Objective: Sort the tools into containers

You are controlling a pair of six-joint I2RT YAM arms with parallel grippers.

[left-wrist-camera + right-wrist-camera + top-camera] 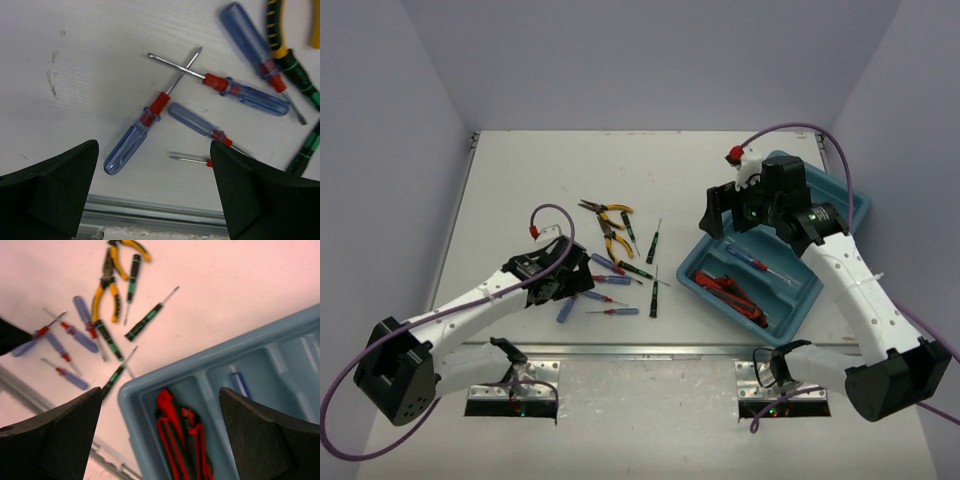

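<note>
1. Down at the near edge of the table [100, 75], got the left gripper [154, 167] hanging low, jaws spread wide, nothing between them.
2. Right under that gap, flat on the table: a blue-handled screwdriver [131, 144]. Handle end sits by the left finger, with the shaft running up and away to the right and crossing the shaft of a second blue one [247, 96]. So it's lying diagonal to the jaws, not square across the gap. Would probably want a wrist twist before closing, otherwise risks shoving it sideways or catching the short blue one [197, 122] just beside it.
3. Bit further out, more loose stuff scattered around: yellow-handled pliers [611, 226] and black-green screwdrivers [653, 241]. Most nearer the left arm than the right, so calling the next pick for the left.
4. Off to the right and further back, right gripper [160, 410] spread open too, holding nothing. Hovering above the end of the teal tray [200, 362] that faces the loose tools.
5. Inside the tray, red-handled pliers [172, 427] in the end compartment and a blue screwdriver [239, 382] in the next one over. Looks like sorting by type, with only a few in and most of the pile not yet moved.
</note>
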